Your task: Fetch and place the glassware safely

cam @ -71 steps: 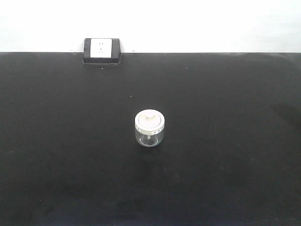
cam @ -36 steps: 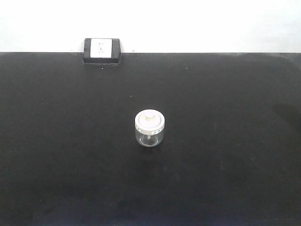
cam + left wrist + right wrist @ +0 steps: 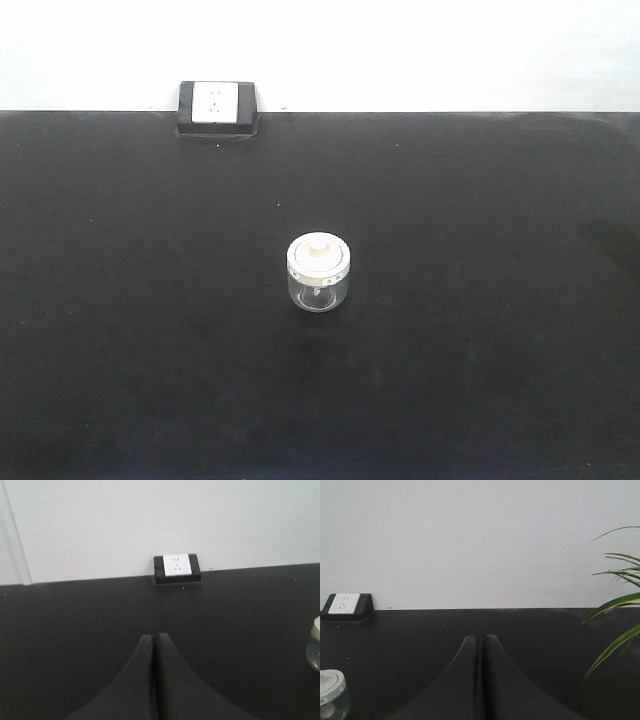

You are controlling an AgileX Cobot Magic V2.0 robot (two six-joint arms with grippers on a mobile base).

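The glassware, a small squat clear jar (image 3: pixel 319 272) with a cream-white knobbed lid, stands upright mid-table in the front view. It shows at the right edge of the left wrist view as the jar (image 3: pixel 314 644), and at the bottom left corner of the right wrist view as the jar (image 3: pixel 331 695). My left gripper (image 3: pixel 153 636) is shut with nothing in it, well left of the jar. My right gripper (image 3: pixel 480 638) is shut and empty too, well right of it. Neither gripper appears in the front view.
A black-and-white socket box (image 3: pixel 217 107) sits at the back edge of the black table (image 3: pixel 480 300), against the white wall. Green plant leaves (image 3: pixel 617 610) reach in at the right of the right wrist view.
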